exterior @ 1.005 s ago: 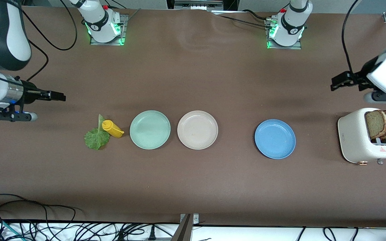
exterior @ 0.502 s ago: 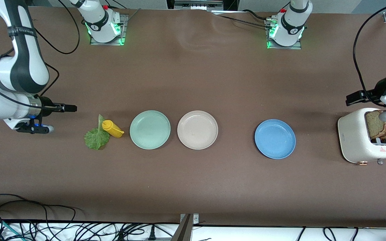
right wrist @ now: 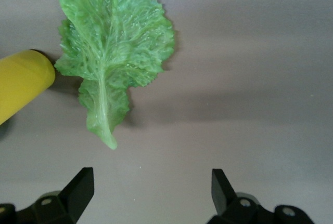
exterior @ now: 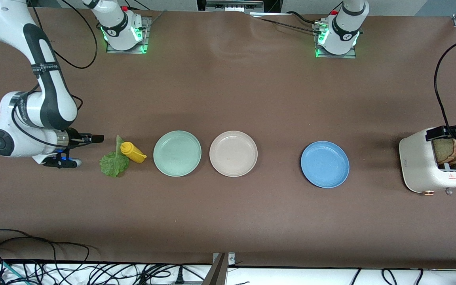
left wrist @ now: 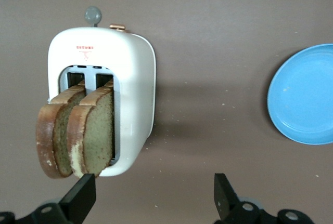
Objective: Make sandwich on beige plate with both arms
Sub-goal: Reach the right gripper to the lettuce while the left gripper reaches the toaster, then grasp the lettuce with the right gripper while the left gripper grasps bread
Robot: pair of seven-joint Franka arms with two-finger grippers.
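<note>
The right gripper (exterior: 98, 138) is hanging low over the desk (exterior: 228, 91) just beside the lettuce (exterior: 114, 162), toward the right arm's end, its fingers (right wrist: 78, 185) spread wide with nothing between them. The lettuce is lying flat on the desk, touching a yellow bottle (exterior: 132, 152) lying on its side. The left gripper (exterior: 441, 132) is hanging over the toaster (exterior: 422, 166), fingers (left wrist: 80, 195) spread and empty, well above the two bread slices (left wrist: 78, 135) that are standing in the toaster's slots. The beige plate (exterior: 233, 153) is sitting bare between the green plate (exterior: 177, 153) and the blue plate (exterior: 325, 164), nearer the green one.
</note>
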